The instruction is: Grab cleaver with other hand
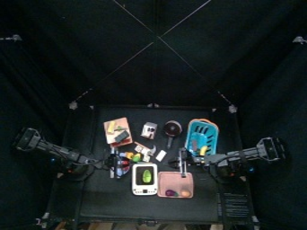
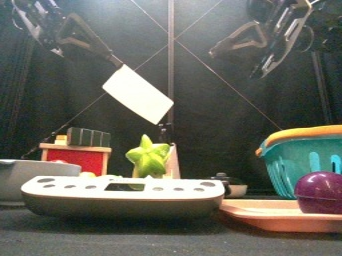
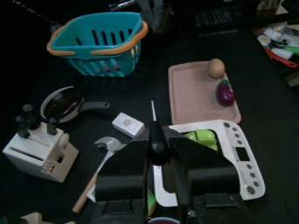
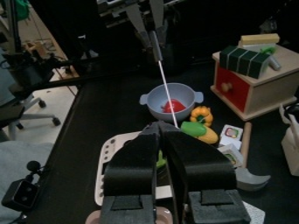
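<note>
The cleaver (image 2: 138, 93) has a broad white blade and hangs tilted in the air above the table's middle, its dark handle pointing up. In the left wrist view it shows edge-on as a thin white line (image 3: 153, 122) running out from between the jaws of my left gripper (image 3: 153, 156), which is shut on it. My right gripper (image 4: 163, 129) has its jaws together and faces the blade's thin edge (image 4: 159, 61), which runs up to the left arm. In the front view the right gripper (image 2: 221, 47) hangs apart from the cleaver, to its right.
Below stand a teal basket with an orange rim (image 3: 100, 44), a pink tray (image 3: 187, 105) with an egg and a purple fruit, a white scale (image 2: 120, 195) with a green star fruit (image 2: 147, 155), a knife block (image 3: 35, 149), a pan (image 3: 65, 103), a blue bowl (image 4: 173, 101) and a wooden toy box (image 4: 263, 79).
</note>
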Tool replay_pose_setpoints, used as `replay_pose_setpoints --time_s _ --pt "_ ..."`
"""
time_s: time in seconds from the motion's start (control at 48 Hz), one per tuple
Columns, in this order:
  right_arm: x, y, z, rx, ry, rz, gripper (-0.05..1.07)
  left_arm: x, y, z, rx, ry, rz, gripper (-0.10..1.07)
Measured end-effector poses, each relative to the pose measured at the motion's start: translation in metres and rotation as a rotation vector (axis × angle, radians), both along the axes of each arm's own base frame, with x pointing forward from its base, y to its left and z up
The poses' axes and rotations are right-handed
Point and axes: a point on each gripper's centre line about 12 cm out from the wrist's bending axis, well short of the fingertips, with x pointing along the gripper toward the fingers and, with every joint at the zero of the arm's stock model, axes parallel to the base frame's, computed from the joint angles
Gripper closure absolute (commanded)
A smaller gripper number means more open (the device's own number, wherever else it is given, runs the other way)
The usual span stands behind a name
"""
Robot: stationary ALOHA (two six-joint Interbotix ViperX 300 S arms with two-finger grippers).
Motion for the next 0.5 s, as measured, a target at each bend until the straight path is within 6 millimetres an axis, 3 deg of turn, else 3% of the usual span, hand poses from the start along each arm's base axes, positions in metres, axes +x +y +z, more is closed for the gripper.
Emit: replay_pose_setpoints --time_s 0.167,0.354,0.5 --pt "0.02 0.003 -0.012 -0.018 0.043 0.008 0.32 0.0 -0.01 0.001 0.007 -0.004 -0.088 0.49" --pt "0.03 0.005 -0.018 -0.041 0.061 0.023 0.31 0.0 -0.029 0.008 -0.004 -0.014 -0.239 0.49" --pt "0.03 0.006 -0.017 -0.043 0.059 0.025 0.31 0.0 -0.032 0.007 0.023 -0.013 -0.275 0.49"
